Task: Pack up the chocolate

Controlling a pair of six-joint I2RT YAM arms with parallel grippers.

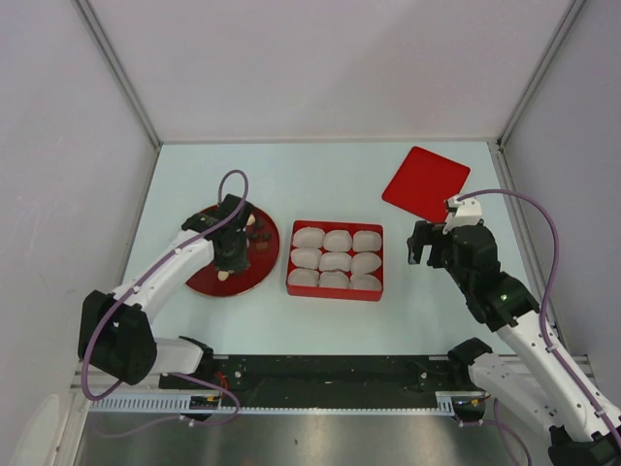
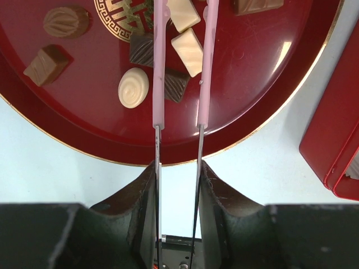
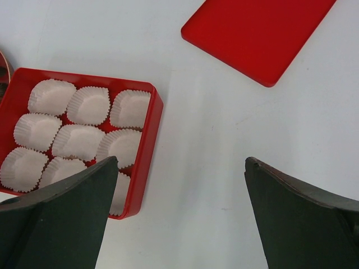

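The chocolate lies on a round dark red plate (image 2: 252, 84): a cream bar (image 2: 189, 51), a dark piece (image 2: 175, 85), a round cream one (image 2: 133, 88) and a brown cube (image 2: 46, 64). My left gripper (image 2: 178, 168) is shut on thin pink-tipped tongs (image 2: 159, 84). The tong arms stand apart over the plate with the cream bar between them, and their tips run out of the top of the view. From above, the left gripper (image 1: 233, 254) hovers over the plate (image 1: 209, 280). My right gripper (image 3: 180, 162) is open and holds nothing, right of the red box (image 3: 151, 134).
The red box (image 1: 335, 289) sits mid-table, filled with white paper cups (image 1: 336, 261) that hold nothing. Its red lid (image 1: 425, 183) lies flat at the back right. The right gripper (image 1: 425, 248) hangs right of the box, in front of the lid. Grey walls close in the table on three sides.
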